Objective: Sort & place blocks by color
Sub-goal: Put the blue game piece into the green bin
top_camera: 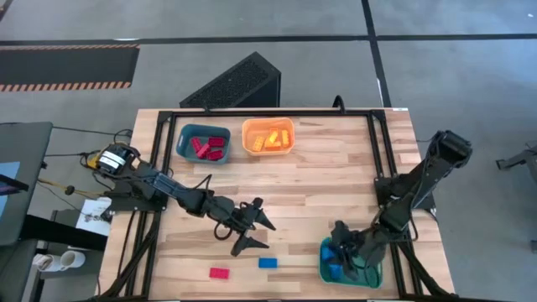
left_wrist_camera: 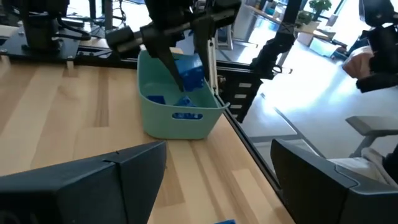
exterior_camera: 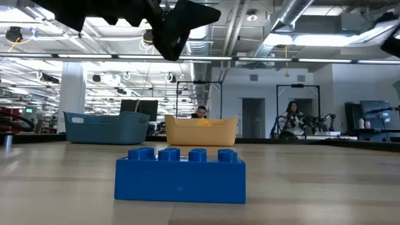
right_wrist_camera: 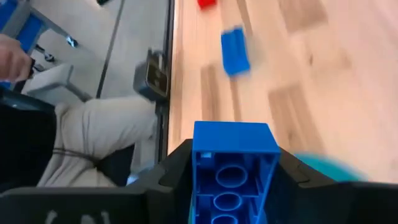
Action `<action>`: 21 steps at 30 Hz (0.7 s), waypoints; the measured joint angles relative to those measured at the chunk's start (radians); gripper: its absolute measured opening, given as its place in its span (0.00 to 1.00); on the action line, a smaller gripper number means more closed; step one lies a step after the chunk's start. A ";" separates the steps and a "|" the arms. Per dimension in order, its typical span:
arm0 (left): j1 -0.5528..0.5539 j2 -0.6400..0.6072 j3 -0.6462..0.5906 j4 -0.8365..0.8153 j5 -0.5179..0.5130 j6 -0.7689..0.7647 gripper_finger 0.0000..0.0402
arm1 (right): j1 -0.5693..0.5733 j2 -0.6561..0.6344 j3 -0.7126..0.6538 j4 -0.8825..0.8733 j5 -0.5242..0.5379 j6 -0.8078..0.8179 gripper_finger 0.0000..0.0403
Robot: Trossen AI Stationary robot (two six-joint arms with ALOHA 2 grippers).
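My right gripper (top_camera: 342, 250) is over the green bin (top_camera: 369, 273) at the table's near right corner, shut on a blue block (right_wrist_camera: 233, 146). Other blue blocks (left_wrist_camera: 155, 98) lie inside that bin. My left gripper (top_camera: 262, 235) hangs open above the middle of the table. A loose blue block (top_camera: 268, 262) and a red block (top_camera: 220, 273) lie flat on the wood near the near edge. Red blocks (top_camera: 210, 148) fill the teal bin (top_camera: 186, 134), and yellow and orange blocks (top_camera: 273, 138) the orange bin (top_camera: 250, 144). My right gripper pinches the blue block by its two long side walls (right_wrist_camera: 198, 163), one finger on each. The fingers (left_wrist_camera: 163, 46) reach in at a slant. The block is lifted clear, just above the green bin's open top (left_wrist_camera: 180, 93), its hollow underside toward the wrist camera.
The teal and orange bins stand side by side at the table's far edge. A dark frame rail (top_camera: 277, 113) runs along the far side, with posts at left and right. People (exterior_camera: 292, 115) sit in the room beyond the far edge. Bare wood lies between the bins and the grippers.
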 joint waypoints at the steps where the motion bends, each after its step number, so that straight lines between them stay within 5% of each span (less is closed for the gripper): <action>1: -0.001 0.000 0.000 0.000 -0.004 -0.003 0.68 | 0.008 0.005 0.000 -0.010 -0.011 0.027 0.37; 9: -0.001 0.000 0.000 0.000 -0.009 -0.037 0.68 | 0.015 0.000 0.000 -0.130 -0.064 0.224 0.52; 21: -0.013 0.000 -0.001 -0.059 -0.002 -0.039 0.68 | -0.018 -0.002 0.066 -0.194 -0.132 0.172 0.60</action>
